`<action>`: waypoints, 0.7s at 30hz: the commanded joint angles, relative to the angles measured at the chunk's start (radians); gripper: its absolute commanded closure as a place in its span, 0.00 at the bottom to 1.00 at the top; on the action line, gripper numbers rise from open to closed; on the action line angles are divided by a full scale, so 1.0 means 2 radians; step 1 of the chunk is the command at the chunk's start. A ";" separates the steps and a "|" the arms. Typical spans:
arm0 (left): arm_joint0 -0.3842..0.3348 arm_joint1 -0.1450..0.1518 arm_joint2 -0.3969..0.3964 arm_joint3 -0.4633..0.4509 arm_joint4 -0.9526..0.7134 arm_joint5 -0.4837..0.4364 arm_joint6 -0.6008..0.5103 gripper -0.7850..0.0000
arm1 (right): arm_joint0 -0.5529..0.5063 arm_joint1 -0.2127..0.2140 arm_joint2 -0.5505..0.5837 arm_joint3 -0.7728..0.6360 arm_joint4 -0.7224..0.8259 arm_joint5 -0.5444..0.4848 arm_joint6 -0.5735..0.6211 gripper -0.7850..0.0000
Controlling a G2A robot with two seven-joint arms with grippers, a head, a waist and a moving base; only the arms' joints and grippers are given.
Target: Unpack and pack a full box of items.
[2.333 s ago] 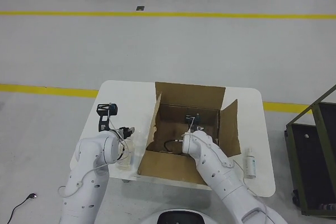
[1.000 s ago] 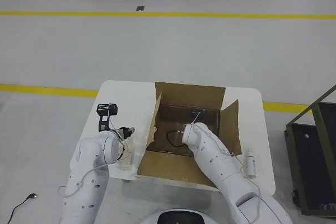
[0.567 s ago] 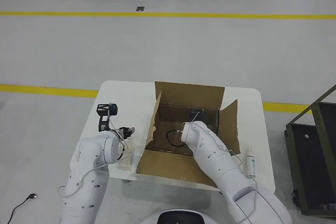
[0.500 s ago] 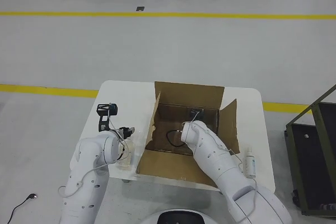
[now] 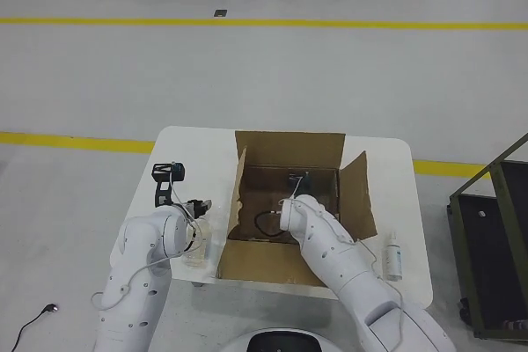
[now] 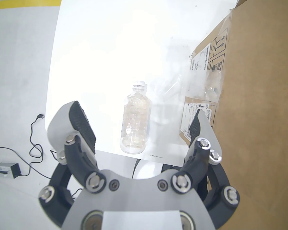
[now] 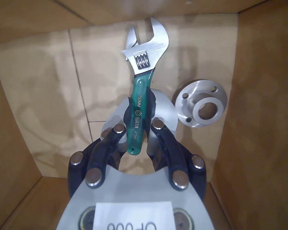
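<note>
The right gripper (image 7: 140, 108) is down inside the open cardboard box (image 7: 261, 72), clenched on the green handle of an adjustable wrench (image 7: 144, 53) whose steel head points toward the box's far wall. A round metal flange (image 7: 194, 96) lies on the box floor just beside the wrench. The left gripper (image 6: 138, 120) hangs released, fingers spread wide, over a clear plastic bottle (image 6: 135, 106) at the edge of the white table (image 6: 115, 37), near the box's outer wall.

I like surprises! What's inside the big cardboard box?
Inside the box, the right gripper holds a green-handled wrench; a round metal flange lies on the bottom nearby. The floor beneath the gripper is in plain view.
</note>
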 commanded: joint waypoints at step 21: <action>0.000 0.000 0.000 0.000 0.000 0.000 0.000 0.00 | -0.205 0.049 0.036 -0.372 -0.162 -0.102 0.062 1.00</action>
